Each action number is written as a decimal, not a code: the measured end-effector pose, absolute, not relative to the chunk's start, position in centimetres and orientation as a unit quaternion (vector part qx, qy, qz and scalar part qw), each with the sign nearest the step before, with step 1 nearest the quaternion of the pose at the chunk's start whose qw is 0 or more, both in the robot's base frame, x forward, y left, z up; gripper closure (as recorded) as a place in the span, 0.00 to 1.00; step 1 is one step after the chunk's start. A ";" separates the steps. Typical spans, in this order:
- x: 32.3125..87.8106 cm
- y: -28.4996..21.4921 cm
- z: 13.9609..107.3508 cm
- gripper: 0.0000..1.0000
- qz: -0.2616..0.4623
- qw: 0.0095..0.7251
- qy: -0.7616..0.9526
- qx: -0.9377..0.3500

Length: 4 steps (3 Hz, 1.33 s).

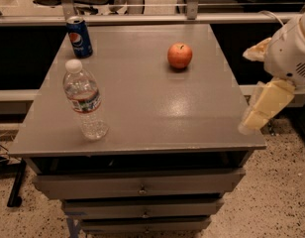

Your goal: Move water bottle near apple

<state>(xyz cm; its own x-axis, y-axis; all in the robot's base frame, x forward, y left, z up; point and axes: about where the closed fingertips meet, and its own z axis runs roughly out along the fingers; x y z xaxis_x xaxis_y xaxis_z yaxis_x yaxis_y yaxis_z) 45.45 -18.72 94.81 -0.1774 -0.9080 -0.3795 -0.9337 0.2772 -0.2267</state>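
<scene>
The water bottle [85, 100] stands upright near the front left of the grey table top [142, 108]; it is clear ribbed plastic with a white cap and a white, blue and red label. The red-orange apple [179, 55] sits towards the back right of the top, well apart from the bottle. My gripper [251, 90] hangs off the table's right edge, beside the front right corner, far from the bottle. It is open and empty, with its cream fingers [265, 105] spread apart.
A blue Pepsi can [79, 37] stands at the back left corner, behind the bottle. The table top sits on a cabinet with drawers [140, 186]. A rail and chairs lie behind the table. Speckled floor surrounds it.
</scene>
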 end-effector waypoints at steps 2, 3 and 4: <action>49.7 -9.6 88.4 0.00 0.203 0.352 0.695 -0.593; 49.9 -3.5 88.0 0.00 0.299 0.397 0.644 -0.581; 48.4 1.8 88.0 0.00 0.382 0.419 0.601 -0.563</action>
<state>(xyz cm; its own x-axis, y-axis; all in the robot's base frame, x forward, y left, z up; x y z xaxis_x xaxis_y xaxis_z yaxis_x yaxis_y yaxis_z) 48.40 1.84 87.96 -0.0140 -0.3562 -0.9343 -0.9972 0.0733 -0.0130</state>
